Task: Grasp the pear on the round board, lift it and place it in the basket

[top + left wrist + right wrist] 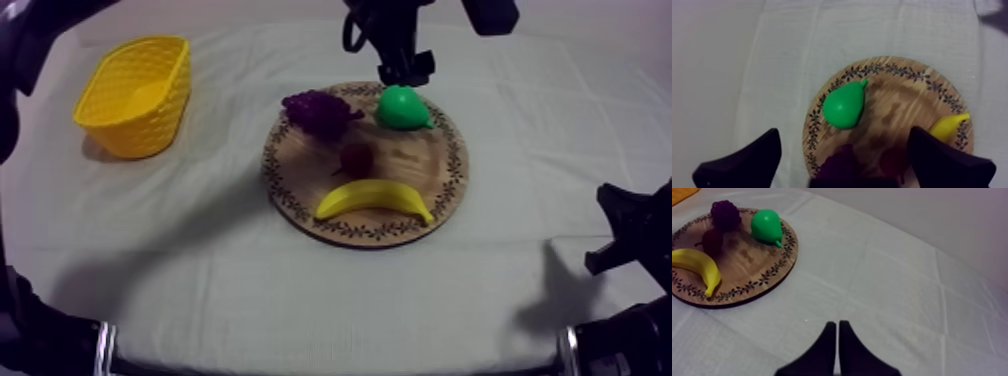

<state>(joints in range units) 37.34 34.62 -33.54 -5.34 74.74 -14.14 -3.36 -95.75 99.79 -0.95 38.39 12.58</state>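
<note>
The green pear [402,108] lies on the far right part of the round wooden board [290,200], its stem towards the rim. My left gripper [405,72] hangs just behind and above it, having come in from the top edge. In the left wrist view the pear [844,105] lies on the board [897,95] below my left gripper [843,132], whose fingers are wide apart and hold nothing. The yellow basket [135,95] stands at the far left. My right gripper [612,232] rests low at the right; its fingers [837,323] lie together, with the pear [765,225] far off.
A bunch of purple grapes [318,112] sits left of the pear, a small red fruit [356,157] mid-board, and a banana [372,197] near the board's front rim. Bare cloth lies between board and basket.
</note>
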